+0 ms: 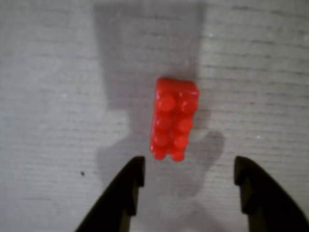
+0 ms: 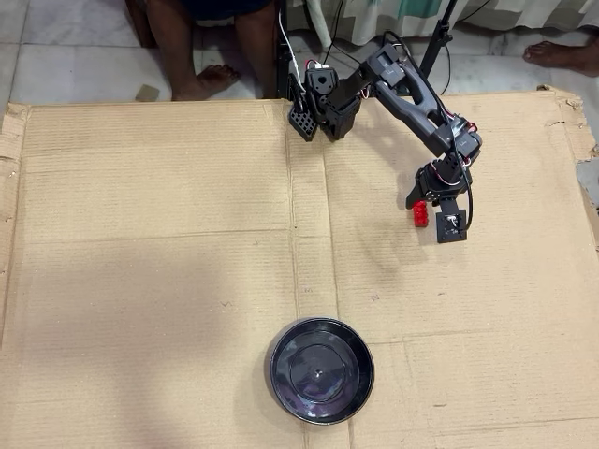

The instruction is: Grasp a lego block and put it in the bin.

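Observation:
The lego block [image 1: 175,118] is a small bright red studded brick lying flat on the cardboard. In the wrist view it sits just beyond the tips of my gripper [image 1: 189,166], whose two black fingers [image 1: 126,188] stand wide apart with nothing between them. In the overhead view the lego block [image 2: 420,215] lies at the right, partly under my gripper [image 2: 427,202], which hovers over it. The bin [image 2: 273,371], a round glossy black dish, stands apart near the bottom centre and holds nothing that I can see.
A large cardboard sheet [image 2: 159,281] covers the work surface, with a fold line down its middle. The arm's base [image 2: 318,103] sits at the sheet's far edge. A person's bare feet [image 2: 211,79] stand on the tiled floor behind it.

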Robot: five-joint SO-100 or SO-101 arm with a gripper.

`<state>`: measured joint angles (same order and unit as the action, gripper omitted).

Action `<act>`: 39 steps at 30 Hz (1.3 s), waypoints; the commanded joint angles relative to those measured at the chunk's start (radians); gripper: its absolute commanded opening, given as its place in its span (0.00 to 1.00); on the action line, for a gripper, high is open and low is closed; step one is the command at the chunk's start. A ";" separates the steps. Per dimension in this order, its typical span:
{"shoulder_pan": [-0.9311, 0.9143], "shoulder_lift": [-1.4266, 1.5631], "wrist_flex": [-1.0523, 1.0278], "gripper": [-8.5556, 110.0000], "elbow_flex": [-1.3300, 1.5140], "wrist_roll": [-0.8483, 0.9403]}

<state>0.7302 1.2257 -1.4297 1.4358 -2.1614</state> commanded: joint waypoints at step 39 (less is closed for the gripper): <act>-0.051 -0.153 0.161 0.07 -0.083 -0.081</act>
<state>0.7041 1.0554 -1.2701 1.3775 -2.2503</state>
